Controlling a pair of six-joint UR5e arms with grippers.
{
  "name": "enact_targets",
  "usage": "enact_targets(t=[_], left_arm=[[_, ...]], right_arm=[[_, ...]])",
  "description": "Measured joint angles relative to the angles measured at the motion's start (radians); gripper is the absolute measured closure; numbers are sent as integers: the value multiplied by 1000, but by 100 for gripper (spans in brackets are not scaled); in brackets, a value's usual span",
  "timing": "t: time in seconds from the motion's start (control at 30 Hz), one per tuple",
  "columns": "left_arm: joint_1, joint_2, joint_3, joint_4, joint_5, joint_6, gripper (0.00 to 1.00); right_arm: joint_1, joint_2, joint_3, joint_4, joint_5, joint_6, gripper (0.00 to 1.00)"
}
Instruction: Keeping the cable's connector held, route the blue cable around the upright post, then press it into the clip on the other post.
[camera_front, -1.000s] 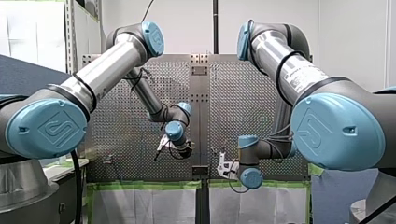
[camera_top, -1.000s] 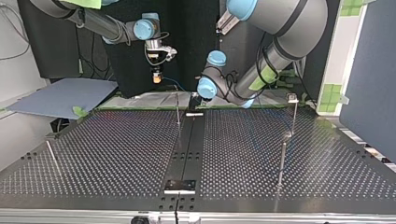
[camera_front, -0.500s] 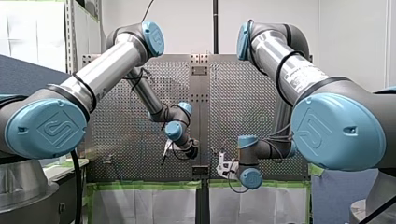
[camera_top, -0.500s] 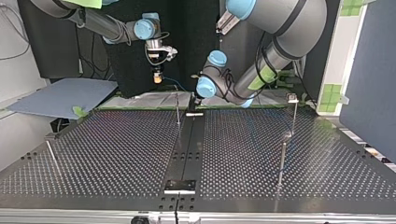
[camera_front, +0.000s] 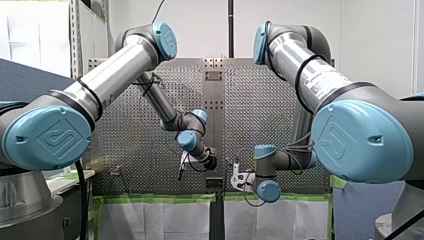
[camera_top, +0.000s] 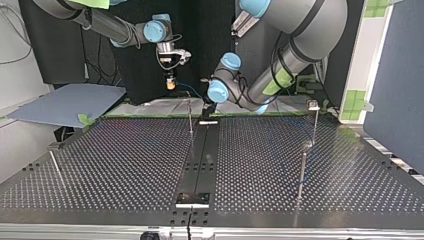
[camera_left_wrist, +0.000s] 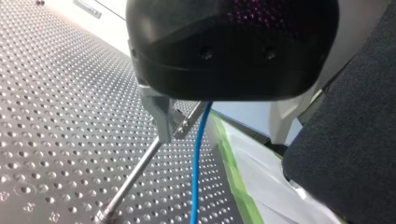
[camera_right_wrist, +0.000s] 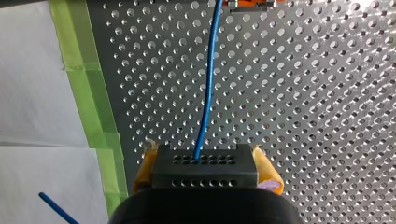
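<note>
My right gripper (camera_right_wrist: 205, 161) is shut on the dark perforated connector (camera_right_wrist: 204, 176), with a yellow pad on each side of it. The blue cable (camera_right_wrist: 208, 79) leaves the connector and runs ahead over the plate. In the top view that gripper (camera_top: 171, 83) hangs above the table's far edge. My left gripper (camera_top: 207, 107) is low by the thin centre post (camera_top: 190, 119). In the left wrist view one metal finger (camera_left_wrist: 160, 119) stands beside the post's top (camera_left_wrist: 135, 170), and the cable (camera_left_wrist: 196, 177) drops past it ungripped; the jaws are open. A clip-topped post (camera_top: 314, 107) stands at the top view's right.
Another upright post (camera_top: 302, 167) stands in front of the clip post, and a leaning rod (camera_top: 56, 167) is at the top view's left. Green tape (camera_right_wrist: 93, 93) and white sheeting edge the perforated plate (camera_top: 125, 165). A small orange part (camera_right_wrist: 250, 3) lies ahead of the connector.
My left gripper has swung toward the front view's right, closing in on the centre post. My right gripper has stayed almost still with the connector.
</note>
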Motion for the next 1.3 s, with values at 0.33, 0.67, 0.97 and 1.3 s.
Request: enact_targets(t=[0.33, 0.67, 0.97, 1.3], left_arm=[[-15, 0, 0, 20, -29, 4, 0], [-20, 0, 0, 29, -50, 17, 36], [-24, 0, 0, 48, -63, 23, 88], [-30, 0, 0, 47, -99, 23, 100]], right_arm=[[0, 0, -9, 2, -21, 1, 100], [0, 0, -10, 4, -24, 1, 100], [1, 0, -10, 5, -24, -1, 100], [1, 0, -10, 5, -21, 0, 100]])
